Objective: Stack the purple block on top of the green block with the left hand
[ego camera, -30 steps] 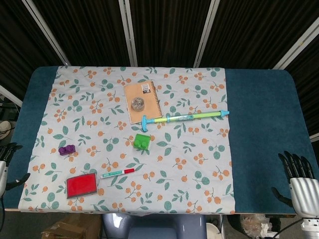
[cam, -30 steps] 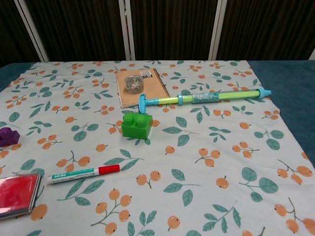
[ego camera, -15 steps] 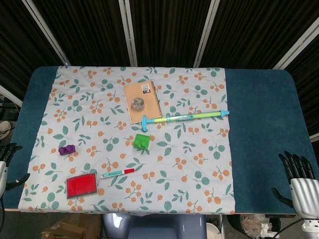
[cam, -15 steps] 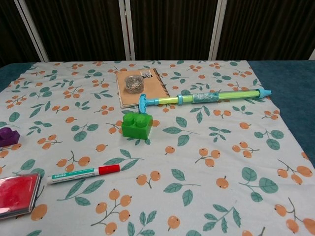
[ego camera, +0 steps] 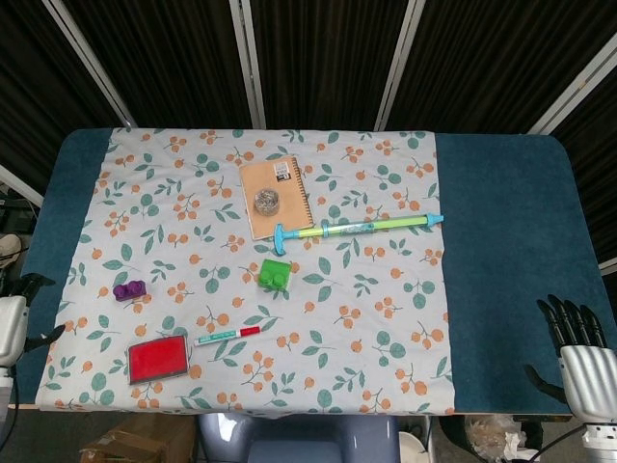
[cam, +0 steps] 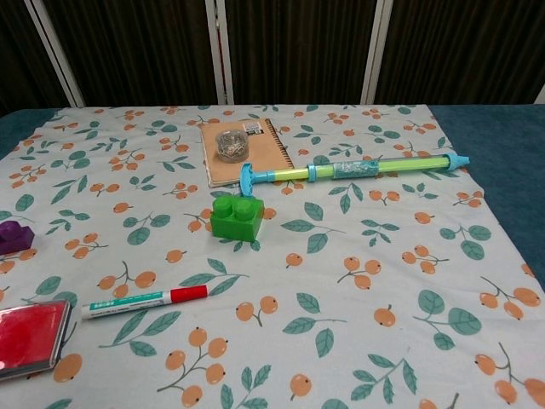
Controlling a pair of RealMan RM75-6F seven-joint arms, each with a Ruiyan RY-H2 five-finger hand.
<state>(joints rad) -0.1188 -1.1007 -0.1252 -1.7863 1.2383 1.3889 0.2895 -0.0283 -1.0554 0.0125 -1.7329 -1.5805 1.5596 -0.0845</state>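
Lying apart: purple block point(ego camera: 129, 289) (green block point(ego camera: 274, 274)).

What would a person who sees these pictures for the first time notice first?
Probably the bright green block near the middle of the floral cloth, with the long turquoise water squirter lying just behind it and touching the corner of a tan notebook. Next, the red ink pad at the near left corner, with the small purple block behind it. Both hands, left hand and right hand, wait at the table's near corners, holding nothing.

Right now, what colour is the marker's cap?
Red; the marker has a white body with green print. Clearest in the chest view.
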